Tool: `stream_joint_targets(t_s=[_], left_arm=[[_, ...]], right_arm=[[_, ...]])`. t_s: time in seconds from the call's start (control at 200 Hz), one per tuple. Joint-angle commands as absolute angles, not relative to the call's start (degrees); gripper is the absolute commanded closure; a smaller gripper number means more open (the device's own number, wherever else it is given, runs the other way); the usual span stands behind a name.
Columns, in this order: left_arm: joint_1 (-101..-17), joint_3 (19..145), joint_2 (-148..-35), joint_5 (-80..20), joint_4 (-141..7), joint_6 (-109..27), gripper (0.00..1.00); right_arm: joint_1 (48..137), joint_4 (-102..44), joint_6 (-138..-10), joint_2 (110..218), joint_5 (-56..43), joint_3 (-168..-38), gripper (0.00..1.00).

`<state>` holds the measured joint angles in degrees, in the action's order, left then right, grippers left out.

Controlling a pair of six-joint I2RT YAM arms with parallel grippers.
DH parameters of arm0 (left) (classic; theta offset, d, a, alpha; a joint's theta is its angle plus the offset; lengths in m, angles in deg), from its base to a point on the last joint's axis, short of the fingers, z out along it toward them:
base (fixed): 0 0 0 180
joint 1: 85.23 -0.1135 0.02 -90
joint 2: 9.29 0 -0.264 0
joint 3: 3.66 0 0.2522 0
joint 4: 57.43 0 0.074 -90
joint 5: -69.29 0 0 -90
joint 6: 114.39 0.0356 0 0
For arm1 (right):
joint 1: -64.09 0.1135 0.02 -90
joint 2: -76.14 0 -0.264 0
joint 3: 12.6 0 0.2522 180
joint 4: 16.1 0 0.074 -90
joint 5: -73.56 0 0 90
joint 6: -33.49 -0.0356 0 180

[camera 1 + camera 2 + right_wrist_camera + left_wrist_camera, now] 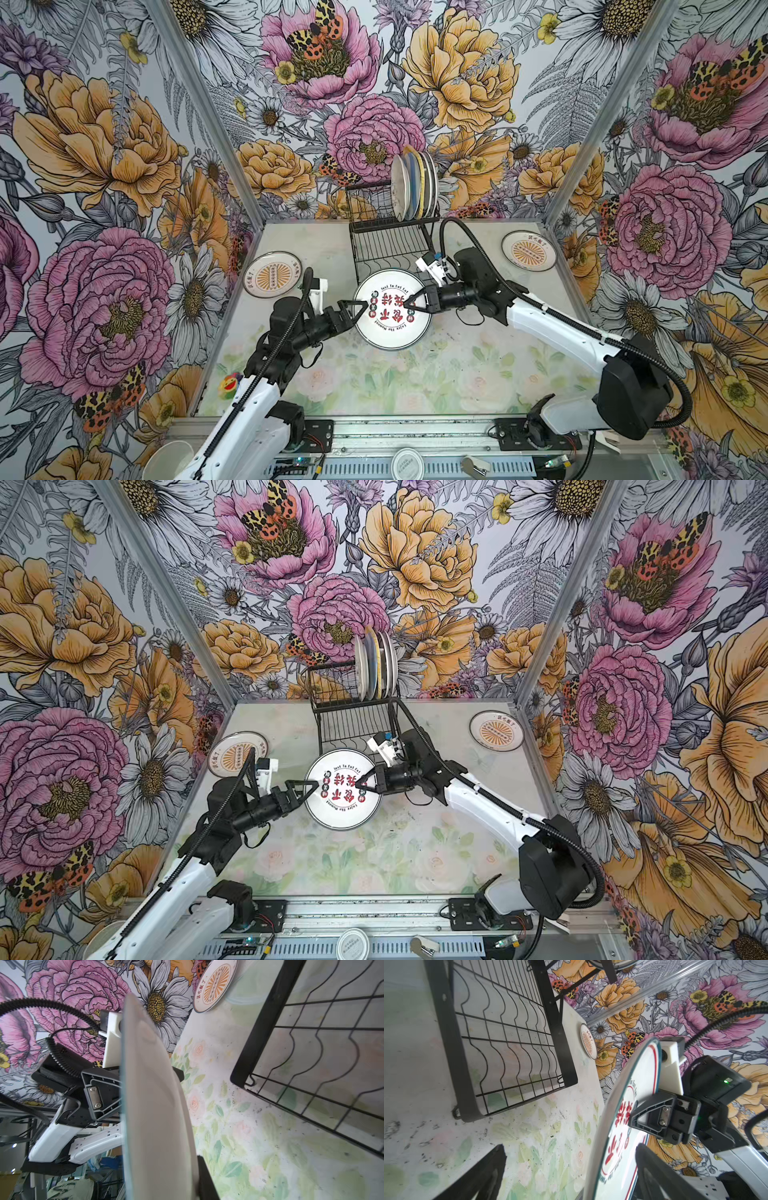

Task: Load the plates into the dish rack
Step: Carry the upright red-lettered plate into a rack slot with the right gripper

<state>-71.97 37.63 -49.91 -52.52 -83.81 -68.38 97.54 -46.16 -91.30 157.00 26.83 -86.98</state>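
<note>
A white plate with red characters (392, 332) (343, 812) hangs above the table just in front of the black wire dish rack (390, 245) (353, 725). My right gripper (409, 305) (166, 1167) is shut on its right rim. The left gripper (361, 309) (571, 1147) stands open, with the plate's left rim (623, 1095) between its spread fingers. Several plates (415, 185) (376, 667) stand upright in the rack's raised tier. Two sunburst plates lie flat on the table, one at the left (272, 274) (215, 987) and one at the back right (528, 250) (588, 1041).
The rack's lower wavy grid (508, 1043) (311, 1064) holds nothing. A translucent cup (168, 459) and a round white lid (407, 463) sit below the front rail. A small colourful object (230, 384) lies at the table's left edge. Floral walls close three sides.
</note>
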Motion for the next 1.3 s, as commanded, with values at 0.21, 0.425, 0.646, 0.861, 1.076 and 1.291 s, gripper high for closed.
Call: stream_joint_targets(t_s=[0.21, 0.425, 0.646, 0.861, 1.076, 1.291], left_arm=[[-73.0, 38.5, -49.7, -40.6, -93.6, -65.2, 0.01], [-73.1, 38.6, -50.2, -39.9, -93.8, -64.8, 0.01], [-73.2, 38.6, -50.4, -39.4, -93.8, -64.9, 0.01], [-73.2, 38.4, -50.4, -39.2, -93.9, -65.3, 0.01], [-73.3, 38.3, -50.6, -39.1, -93.8, -65.3, 0.01], [-73.3, 38.2, -51.1, -39.3, -93.8, -65.2, 0.01]], right_arm=[[102.0, -61.1, -83.8, 156.6, -10.2, -107.2, 1.0], [104.8, -67.5, -80.1, 164.4, -26.6, -124.2, 1.0], [107.5, -68.6, -75.5, 173.7, -42.3, -140.7, 1.0], [107.7, -68.6, -73.4, 183.0, -50.1, -153.4, 1.0], [108.0, -68.5, -70.8, 192.4, -55.8, -165.2, 1.0], [108.2, -68.5, -67.4, 201.8, -59.6, -177.1, 1.0]])
